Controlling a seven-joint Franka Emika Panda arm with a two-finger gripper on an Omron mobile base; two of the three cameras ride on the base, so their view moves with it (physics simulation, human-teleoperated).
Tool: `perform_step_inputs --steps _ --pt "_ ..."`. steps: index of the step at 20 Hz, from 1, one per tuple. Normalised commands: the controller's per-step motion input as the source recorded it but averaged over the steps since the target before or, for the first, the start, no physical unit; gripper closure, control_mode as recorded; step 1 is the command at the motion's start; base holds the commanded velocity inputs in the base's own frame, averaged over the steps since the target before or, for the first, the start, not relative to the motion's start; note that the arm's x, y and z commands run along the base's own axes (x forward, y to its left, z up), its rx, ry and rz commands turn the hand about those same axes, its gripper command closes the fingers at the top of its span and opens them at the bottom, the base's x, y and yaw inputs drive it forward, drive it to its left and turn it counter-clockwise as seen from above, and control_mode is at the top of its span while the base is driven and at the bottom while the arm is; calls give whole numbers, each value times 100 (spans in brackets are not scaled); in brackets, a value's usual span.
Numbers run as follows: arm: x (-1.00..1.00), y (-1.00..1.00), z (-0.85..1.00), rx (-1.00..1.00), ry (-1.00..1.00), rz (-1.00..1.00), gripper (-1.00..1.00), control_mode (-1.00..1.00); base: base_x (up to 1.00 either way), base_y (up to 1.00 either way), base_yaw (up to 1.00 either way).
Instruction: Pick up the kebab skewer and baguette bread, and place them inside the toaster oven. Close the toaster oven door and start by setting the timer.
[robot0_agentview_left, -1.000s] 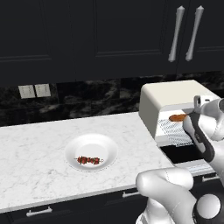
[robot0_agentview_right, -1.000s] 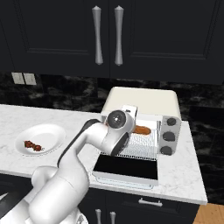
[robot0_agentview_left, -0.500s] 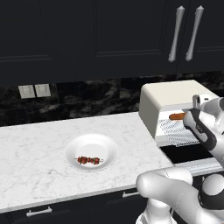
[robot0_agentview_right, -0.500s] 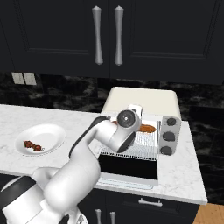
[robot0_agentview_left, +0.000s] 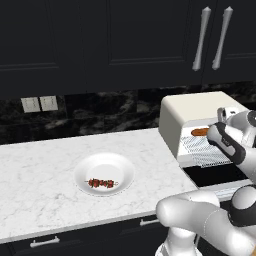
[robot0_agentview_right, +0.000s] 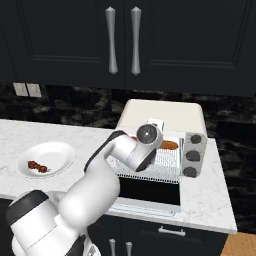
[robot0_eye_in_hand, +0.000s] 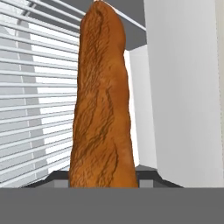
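The tool (robot0_eye_in_hand: 104, 181) is clamped on the near end of the baguette bread (robot0_eye_in_hand: 103, 105), which reaches away from it over the wire rack (robot0_eye_in_hand: 35, 109) inside the toaster oven (robot0_agentview_right: 165, 117). The toaster oven door (robot0_agentview_right: 150, 192) hangs open in front of that oven. Well to the left of the oven on the worktop (robot0_agentview_left: 45, 170), the kebab skewer (robot0_agentview_left: 102, 183) lies in a white plate (robot0_agentview_left: 122, 167).
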Motion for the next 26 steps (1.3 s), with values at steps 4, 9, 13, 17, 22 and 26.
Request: perform_step_inputs --steps 4,9,13,17,22,26 --pt "28 0 0 0 0 0 100 -100 0 0 0" --pt "17 0 -21 0 0 0 100 -100 0 0 0" --pt "6 0 -31 0 0 0 100 -100 0 0 0" --pt "4 0 -32 0 0 0 100 -100 0 0 0" --pt "3 2 -33 0 0 0 -100 -100 0 0 0" --pt "7 1 -11 0 0 0 -100 -100 0 0 0"
